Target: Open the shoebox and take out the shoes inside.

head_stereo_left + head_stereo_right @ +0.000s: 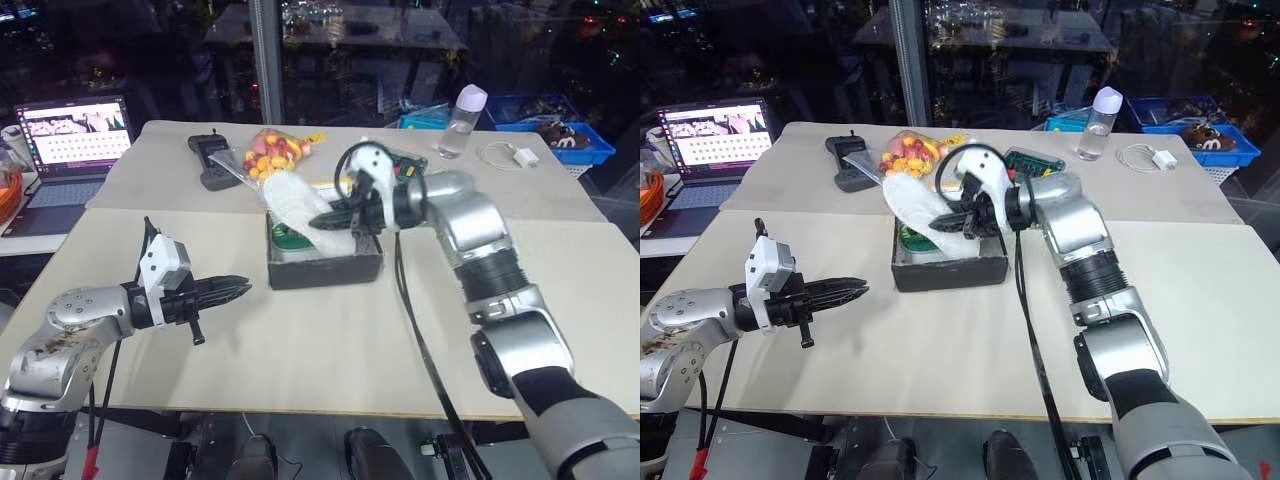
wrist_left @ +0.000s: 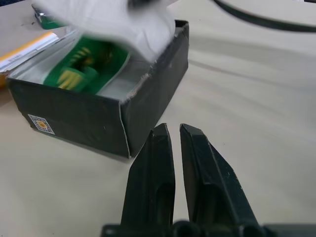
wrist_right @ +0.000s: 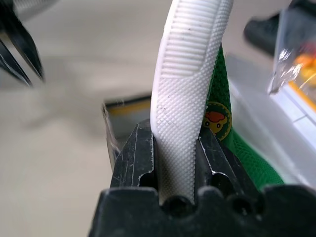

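- Lying in the open shoebox (image 1: 325, 262) on the table (image 1: 300, 340), one green slipper (image 2: 84, 69) shows.
- The other slipper (image 3: 190, 98), pale sole out, is clamped in the right gripper (image 3: 180, 148) above the box.
- The left gripper (image 1: 235, 290), fingers together, hovers beside the box.
- A sweets bag (image 1: 272, 152) sits behind.

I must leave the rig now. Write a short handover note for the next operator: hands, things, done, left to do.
Right hand: shut on one slipper, pale sole showing, held above the shoebox.
Left hand: shut, empty, above the table in front of the box.
Shoebox: open, dark base on the table.
Second slipper: lies in the box.
Done: box opened, first slipper gripped and raised.
Left: set this slipper down outside, then take out the second.
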{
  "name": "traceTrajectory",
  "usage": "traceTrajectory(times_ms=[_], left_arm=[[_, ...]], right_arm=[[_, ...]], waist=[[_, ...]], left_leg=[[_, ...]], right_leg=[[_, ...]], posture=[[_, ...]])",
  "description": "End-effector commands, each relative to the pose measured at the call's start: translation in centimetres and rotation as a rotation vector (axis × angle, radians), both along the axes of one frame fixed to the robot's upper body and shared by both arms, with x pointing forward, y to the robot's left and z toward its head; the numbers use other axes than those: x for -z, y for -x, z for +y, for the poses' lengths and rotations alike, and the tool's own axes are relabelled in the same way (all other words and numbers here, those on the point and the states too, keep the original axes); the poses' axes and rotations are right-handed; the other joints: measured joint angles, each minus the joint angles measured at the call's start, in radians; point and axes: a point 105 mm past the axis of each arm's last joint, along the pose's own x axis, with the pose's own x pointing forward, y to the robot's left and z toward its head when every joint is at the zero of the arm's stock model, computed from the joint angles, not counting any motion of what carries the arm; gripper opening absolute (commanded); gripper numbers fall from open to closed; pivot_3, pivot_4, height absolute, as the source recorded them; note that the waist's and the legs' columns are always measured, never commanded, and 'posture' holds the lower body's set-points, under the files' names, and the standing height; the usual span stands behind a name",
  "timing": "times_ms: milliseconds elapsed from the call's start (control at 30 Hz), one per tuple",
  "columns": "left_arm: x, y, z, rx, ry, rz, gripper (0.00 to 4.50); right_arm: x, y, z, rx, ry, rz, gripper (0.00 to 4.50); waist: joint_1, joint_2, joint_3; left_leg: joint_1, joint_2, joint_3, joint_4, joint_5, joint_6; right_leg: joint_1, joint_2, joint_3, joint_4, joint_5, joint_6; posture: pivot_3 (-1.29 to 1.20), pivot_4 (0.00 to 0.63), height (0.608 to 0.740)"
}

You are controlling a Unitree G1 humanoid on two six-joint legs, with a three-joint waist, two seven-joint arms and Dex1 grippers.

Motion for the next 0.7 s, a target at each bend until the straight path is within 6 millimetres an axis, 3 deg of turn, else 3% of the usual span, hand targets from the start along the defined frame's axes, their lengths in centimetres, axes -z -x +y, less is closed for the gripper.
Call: traceTrajectory(times_ms=[33,200,333,400,500,567,700], left_arm=[[-0.9,0.2,-0.3,0.016,-0.009,-0.051,0.42],[-0.9,0.2,-0.5,0.019,-0.005,-0.054,0.42],[-0.8,0.4,-0.6,0.021,-0.001,-0.054,0.42],[-0.9,0.5,-0.7,0.023,0.007,-0.052,0.42],[-1.1,0.6,-1.0,0.030,0.021,-0.049,0.42],[-1.1,0.8,-1.2,0.040,0.024,-0.046,0.42],[-1.1,0.8,-1.4,0.047,0.025,-0.042,0.42]], right_arm=[[-4.4,0.7,-1.3,0.042,-0.160,-0.062,0.66],[-8.4,-0.7,-6.4,0.300,-0.319,-0.163,0.66],[-9.4,-1.7,-11.3,0.557,-0.235,-0.343,0.66],[-7.4,-2.7,-14.6,0.754,0.098,-0.536,0.66],[-3.1,-3.1,-17.9,0.812,0.641,-0.748,0.66],[0.1,-3.1,-18.9,0.810,0.792,-0.753,0.66],[5.3,-3.0,-19.2,0.792,0.913,-0.711,0.66]], waist=[[0.000,0.000,0.000],[0.004,0.000,0.000],[0.013,0.001,0.001],[0.016,0.001,0.001],[0.026,0.001,0.001],[0.027,0.001,0.001],[0.011,0.001,0.001]], left_leg=[[0.000,0.000,0.000,0.000,0.000,0.000],[0.000,0.000,0.000,0.000,0.000,0.000],[-0.001,0.000,0.000,0.000,0.000,0.000],[-0.003,0.000,0.000,0.000,0.000,0.000],[-0.003,-0.001,0.001,-0.001,0.000,0.000],[-0.003,-0.002,0.002,-0.002,0.000,0.000],[-0.003,-0.002,0.004,-0.002,0.000,0.000]], right_leg=[[0.000,0.000,0.000,0.000,0.000,0.000],[0.000,0.000,0.000,0.000,0.000,0.000],[0.000,-0.001,0.000,-0.002,0.000,0.000],[0.000,-0.001,0.000,-0.005,0.000,0.000],[-0.001,-0.002,0.000,-0.007,-0.001,0.000],[-0.002,-0.003,0.001,-0.007,-0.001,0.000],[-0.003,-0.003,0.003,-0.005,-0.001,0.001]], posture=[[0.00,0.150,0.703],[0.00,0.150,0.703],[0.00,0.150,0.703],[0.00,0.150,0.703],[0.00,0.150,0.703],[0.00,0.150,0.703],[0.00,0.150,0.703]])
